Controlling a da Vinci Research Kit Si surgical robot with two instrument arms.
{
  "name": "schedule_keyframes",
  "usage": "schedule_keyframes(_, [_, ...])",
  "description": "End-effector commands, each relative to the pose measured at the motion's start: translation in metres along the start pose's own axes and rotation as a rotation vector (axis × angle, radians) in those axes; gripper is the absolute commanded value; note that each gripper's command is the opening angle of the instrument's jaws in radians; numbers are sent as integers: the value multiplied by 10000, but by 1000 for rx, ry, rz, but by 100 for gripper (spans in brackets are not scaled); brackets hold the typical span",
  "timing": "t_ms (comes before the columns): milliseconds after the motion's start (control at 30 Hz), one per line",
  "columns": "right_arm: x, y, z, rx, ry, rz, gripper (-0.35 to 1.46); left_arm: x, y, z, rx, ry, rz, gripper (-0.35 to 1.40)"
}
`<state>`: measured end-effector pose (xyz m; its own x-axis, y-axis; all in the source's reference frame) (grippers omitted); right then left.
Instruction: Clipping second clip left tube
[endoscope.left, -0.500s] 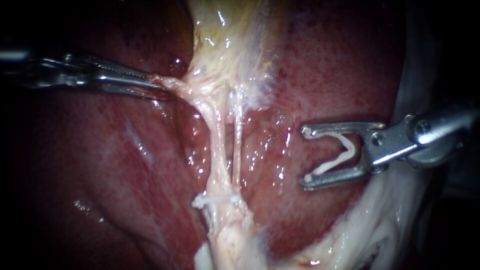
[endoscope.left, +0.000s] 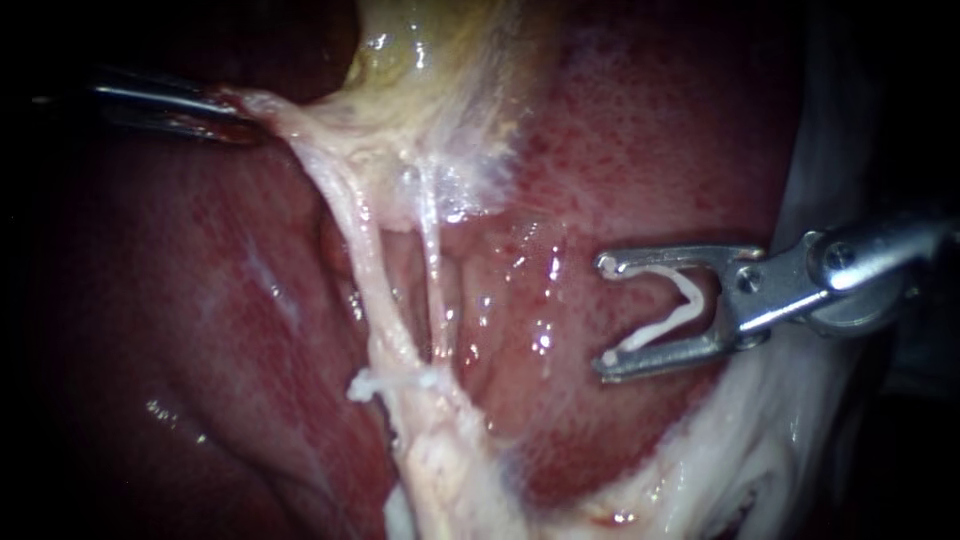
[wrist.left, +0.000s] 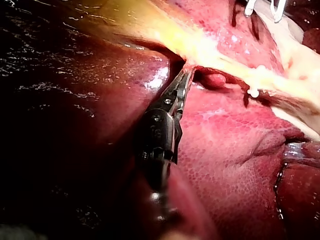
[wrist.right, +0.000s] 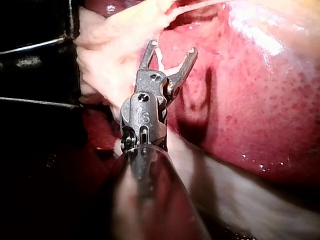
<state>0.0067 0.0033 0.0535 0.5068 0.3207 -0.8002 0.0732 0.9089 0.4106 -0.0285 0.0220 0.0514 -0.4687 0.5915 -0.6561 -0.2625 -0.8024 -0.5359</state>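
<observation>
The left instrument fades into the dark at the upper left, its jaw ends sunk in pale tissue. The right instrument has its shaft cut off at the right edge, and the gallbladder at the top.

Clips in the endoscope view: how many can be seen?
2. The placed clip sits across the tissue at the lower end of the two tubes. The loaded clip is held in the tool of the right instrument, clear of the tubes. More could hide behind tissue.

Two instruments, two tubes, two clips, one liver
</observation>
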Motion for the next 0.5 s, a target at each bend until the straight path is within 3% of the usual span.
schedule_keyframes(33, [2, -1, 4, 18, 3, -1, 50, 1, 0, 0, 3, 2, 5, -35])
schedule_keyframes(100, [6, -4, 15, 70, 12, -5, 49, 1, 0, 0, 4, 5, 4, -35])
schedule_keyframes(200, [12, -8, 36, 98, 18, 49, 49, 4, 1, 0, 4, 8, 9, -35])
schedule_keyframes(500, [35, -10, 104, 192, 157, 272, 50, 12, 7, 0, 7, 16, 20, -35])
